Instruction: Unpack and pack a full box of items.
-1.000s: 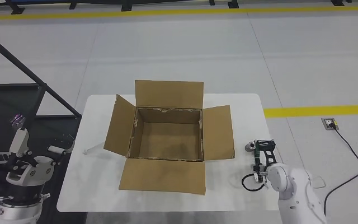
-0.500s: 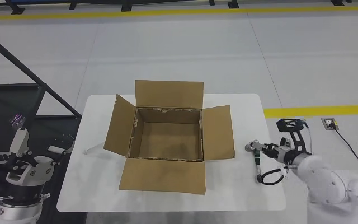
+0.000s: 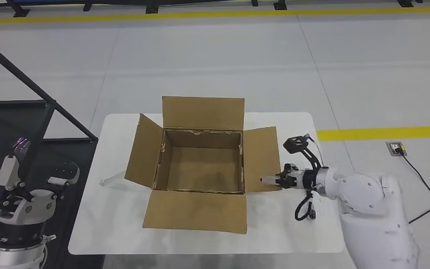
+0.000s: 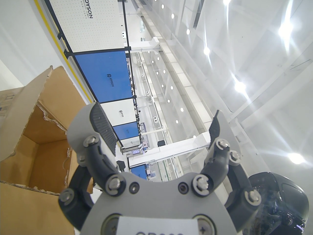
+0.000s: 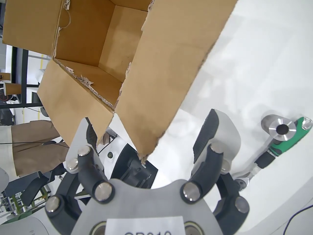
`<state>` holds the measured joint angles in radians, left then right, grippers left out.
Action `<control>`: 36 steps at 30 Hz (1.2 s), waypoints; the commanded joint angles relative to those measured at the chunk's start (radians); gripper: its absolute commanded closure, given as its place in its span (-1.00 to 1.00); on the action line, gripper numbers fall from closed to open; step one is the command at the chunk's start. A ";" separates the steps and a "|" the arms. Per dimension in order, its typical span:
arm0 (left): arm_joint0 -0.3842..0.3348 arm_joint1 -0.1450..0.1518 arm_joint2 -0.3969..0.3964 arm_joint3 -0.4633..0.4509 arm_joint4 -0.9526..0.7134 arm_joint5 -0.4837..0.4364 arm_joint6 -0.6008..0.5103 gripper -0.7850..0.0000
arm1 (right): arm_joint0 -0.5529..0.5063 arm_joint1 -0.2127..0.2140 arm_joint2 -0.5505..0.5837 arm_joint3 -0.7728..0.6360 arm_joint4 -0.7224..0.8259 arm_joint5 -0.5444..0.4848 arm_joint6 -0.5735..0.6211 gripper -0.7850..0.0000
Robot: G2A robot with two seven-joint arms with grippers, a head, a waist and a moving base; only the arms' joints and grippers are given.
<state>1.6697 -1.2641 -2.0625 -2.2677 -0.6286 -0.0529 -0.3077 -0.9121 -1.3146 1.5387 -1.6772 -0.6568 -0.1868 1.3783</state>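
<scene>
Top: brown cardboard box [image 3: 201, 168], open with four flaps splayed, sits mid white counter [image 3: 107, 222]. Left wrist: left claw [image 4: 156, 121] spread wide, gripping nothing, tilted toward the ceiling, box beside it. Right wrist: right claw [image 5: 149, 121] wide, one flap [image 5: 171, 62] corner between its fingers; green-handled ratchet wrench [image 5: 281, 135] lies on the counter nearby.

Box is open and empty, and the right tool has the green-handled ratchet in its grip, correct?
Not the grip. The right tool is open and holds nothing; the green-handled ratchet lies on the table beside it, as the right wrist view shows. The box is open and empty.
</scene>
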 commanded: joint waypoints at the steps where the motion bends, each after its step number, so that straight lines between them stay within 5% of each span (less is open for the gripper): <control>1: 0.000 0.000 0.000 0.000 0.000 0.000 0.000 -1.00 | 0.011 0.001 -0.018 0.017 0.010 0.011 -0.013 -1.00; 8: 0.000 0.000 0.000 0.000 0.000 0.000 0.000 -1.00 | 0.044 0.000 -0.133 0.019 -0.093 0.097 -0.072 -1.00; 24: 0.000 0.000 0.000 0.000 0.000 0.000 0.000 -1.00 | 0.108 0.001 -0.238 0.077 -0.073 0.155 -0.141 -1.00; 29: 0.000 0.000 0.000 0.000 0.000 0.000 0.000 -1.00 | 0.056 0.018 -0.175 -0.028 -0.100 0.166 -0.167 -1.00; 36: 0.000 0.000 0.000 0.000 0.000 0.000 0.000 -1.00 | -0.170 0.060 0.020 -0.336 -0.286 0.174 -0.131 -1.00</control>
<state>1.6697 -1.2641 -2.0625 -2.2676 -0.6285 -0.0529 -0.3077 -1.0435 -1.2593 1.5338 -1.9677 -0.9046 -0.0137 1.2398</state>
